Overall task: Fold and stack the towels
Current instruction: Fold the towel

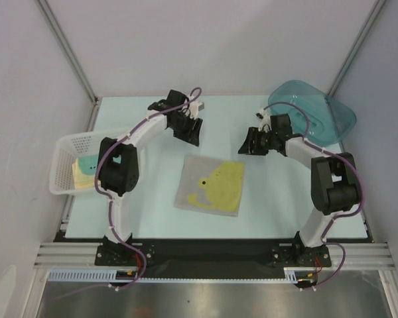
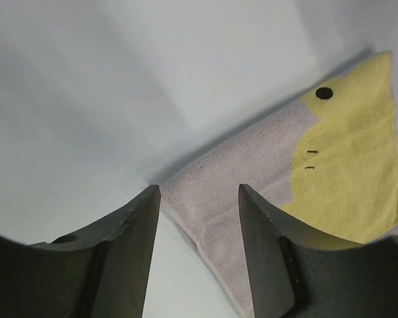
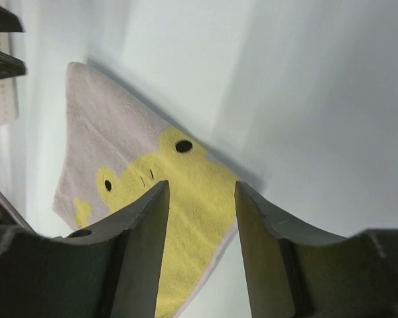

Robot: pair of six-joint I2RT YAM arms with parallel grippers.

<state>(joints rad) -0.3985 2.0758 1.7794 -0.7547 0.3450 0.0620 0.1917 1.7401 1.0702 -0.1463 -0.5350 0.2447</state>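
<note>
A beige-grey, yellow-patched towel (image 1: 209,186) lies flat on the table (image 1: 152,212), a white basket (image 1: 61,147) to its left.

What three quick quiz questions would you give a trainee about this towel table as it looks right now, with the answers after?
1. True or false: the grey and yellow towel lies spread flat on the table.
2. The white basket stands: A, at the table's left edge; B, at its right edge; C, in the middle.
3. Fill in the missing word: the left gripper and the right gripper are both ____, with nothing between their fingers.

Key: 1 true. 2 A. 3 open.
</note>
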